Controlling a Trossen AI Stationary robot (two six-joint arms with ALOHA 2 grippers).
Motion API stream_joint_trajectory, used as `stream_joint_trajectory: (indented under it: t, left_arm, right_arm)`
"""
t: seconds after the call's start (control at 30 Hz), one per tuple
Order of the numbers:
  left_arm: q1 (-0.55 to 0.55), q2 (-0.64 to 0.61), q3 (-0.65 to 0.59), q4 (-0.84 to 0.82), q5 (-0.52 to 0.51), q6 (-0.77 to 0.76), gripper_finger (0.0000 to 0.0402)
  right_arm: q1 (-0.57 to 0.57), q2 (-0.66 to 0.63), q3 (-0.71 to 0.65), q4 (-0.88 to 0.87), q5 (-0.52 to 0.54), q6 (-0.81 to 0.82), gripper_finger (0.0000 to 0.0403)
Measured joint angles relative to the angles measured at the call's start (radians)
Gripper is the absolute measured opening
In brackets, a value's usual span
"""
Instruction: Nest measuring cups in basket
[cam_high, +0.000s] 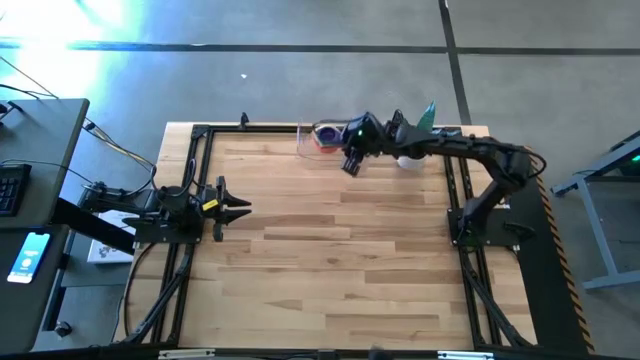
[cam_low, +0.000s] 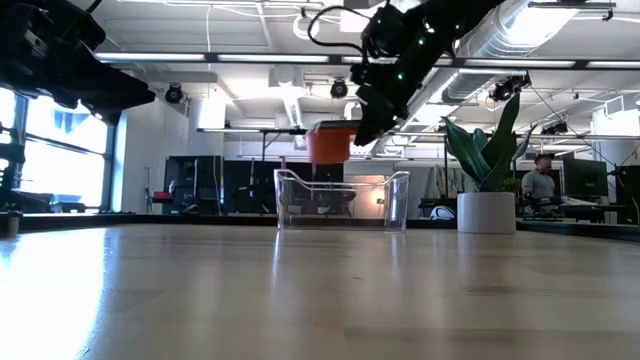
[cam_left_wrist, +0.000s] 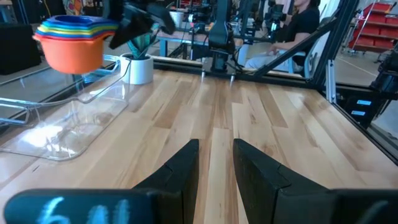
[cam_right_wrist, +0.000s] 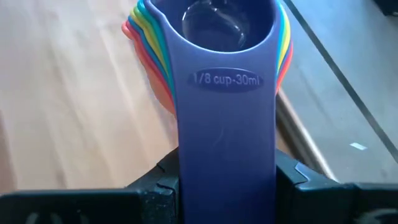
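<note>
Your right arm reaches from its base at the right edge across to the far side, its tool raised well above the tabletop, fingers clamped on the handles of the stacked cups. Your left tool waits at the left edge, fingers slightly parted.

In the right wrist view the purple handle runs off the picture's edge and covers the right pincer's fingertips. The cups nested beneath it show only as thin coloured rims. From above, the right arm hides only the handle ends of the stack, and the clear basket is hard to trace. In the low view the far person is small and partly hidden behind equipment.
</note>
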Motion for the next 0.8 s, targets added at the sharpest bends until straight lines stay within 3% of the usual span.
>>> stream_joint_trajectory:
  t: [0.23,0.5,0.8]
  left_arm:
    - [0.000,0.000,0.000,-0.001,0.000,0.000,0.0090]
    - [0.000,0.000,0.000,-0.001,0.000,0.000,0.0090]
    - [0.000,0.000,0.000,-0.001,0.000,0.000,0.0090]
  right_arm:
    - [-0.150,0.045,0.000,0.028,-0.162,-0.151,0.0119]
    - [-0.226,0.158,0.000,0.086,-0.309,-0.228,0.0119]
    - [-0.255,0.243,0.000,0.106,-0.357,-0.265,0.0119]
